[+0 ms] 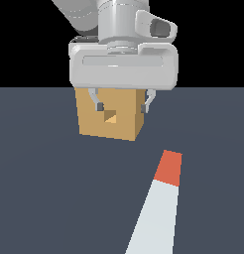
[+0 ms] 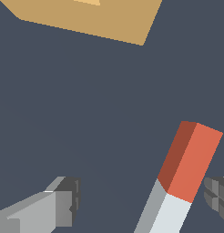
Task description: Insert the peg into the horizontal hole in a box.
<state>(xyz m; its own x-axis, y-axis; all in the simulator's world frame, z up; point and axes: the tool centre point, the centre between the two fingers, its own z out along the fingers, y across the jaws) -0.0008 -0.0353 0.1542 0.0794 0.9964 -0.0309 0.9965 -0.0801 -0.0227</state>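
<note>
Nothing is done yet: the tan plain cube box (image 1: pixel 110 113) sits on the dark slate tabletop (image 1: pixel 44 188), its small square hole (image 1: pixel 111 117) empty, the long grey-white, orange-tipped peg (image 1: pixel 161 203) lies ungrasped nearby, its rear cut off, beneath the white gripper (image 1: pixel 122 105), jaws apart.

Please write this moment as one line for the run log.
tool: open, empty, raised | peg: flat on floor, ungrasped, orange end toward box | box: hole free | phase: before grasp
</note>
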